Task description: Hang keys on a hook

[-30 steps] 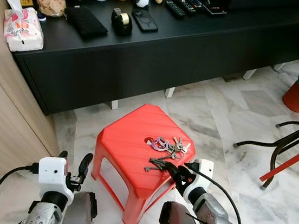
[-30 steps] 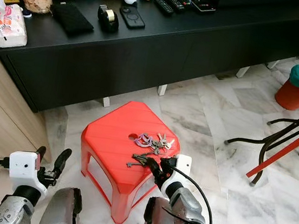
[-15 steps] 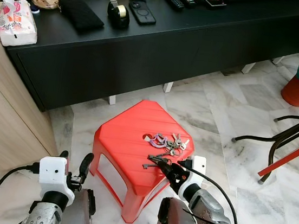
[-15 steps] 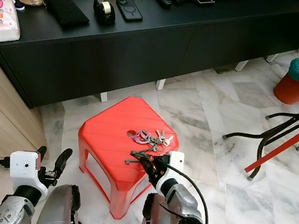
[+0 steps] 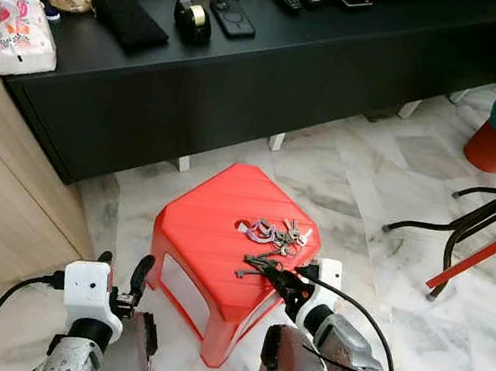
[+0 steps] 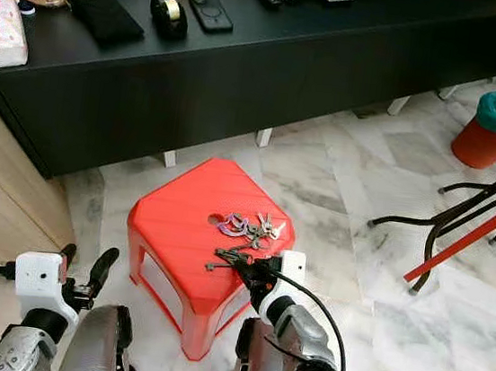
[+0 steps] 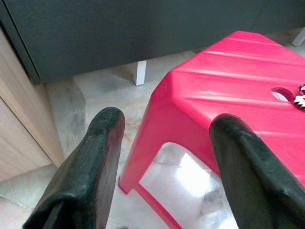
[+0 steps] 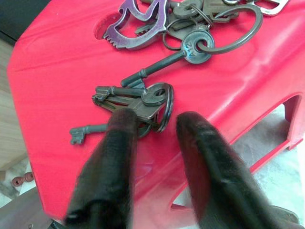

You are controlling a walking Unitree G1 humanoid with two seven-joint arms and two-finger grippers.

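On a red stool [image 5: 215,236] over marble floor [image 5: 382,202], dark keys [image 8: 138,102] lie lengthwise toward the stool's left; right gripper [image 8: 155,126] parted just behind them; left gripper [image 7: 167,143] wide.

Two silver metal arms end in white, boxy wrist housings; the left housing [image 5: 88,285] has small dark screw holes on its face. A black cable loops from each wrist back to the forearm. The left gripper [image 7: 164,167] and right gripper [image 8: 157,157] each carry two long, matte black, round-tipped fingers
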